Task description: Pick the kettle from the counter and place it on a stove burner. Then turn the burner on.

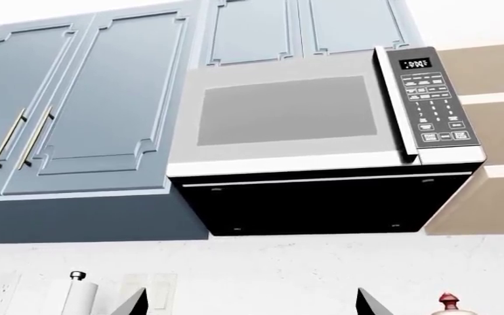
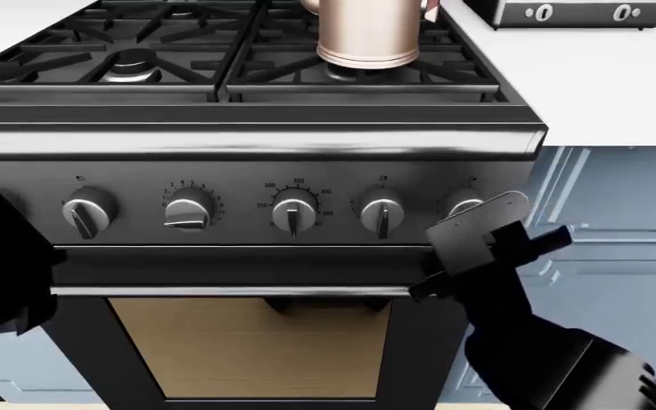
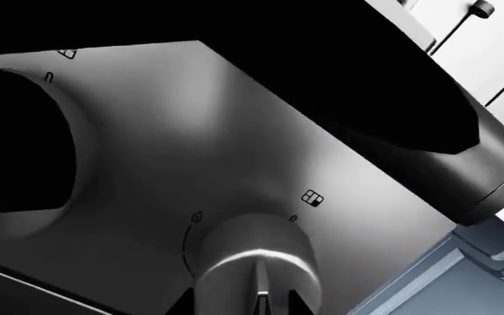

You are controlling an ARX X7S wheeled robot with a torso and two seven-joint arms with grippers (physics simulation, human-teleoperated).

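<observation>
We see the kettle (image 2: 371, 32) standing upright, its long axis vertical, on the black grate over the front-right stove burner (image 2: 357, 70) in the head view; its top and spout are cut off by the frame, so we cannot tell which way it points. The white counter (image 2: 601, 85) lies just beside the stove, carrying a toaster (image 2: 567, 12). Our right gripper (image 2: 473, 224) sits at the rightmost knob (image 2: 463, 207) on the front panel; we cannot tell whether its jaws are closed on it. Our left gripper (image 1: 250, 303) faces the microwave (image 1: 322, 141), fingertips spread wide, holding nothing.
</observation>
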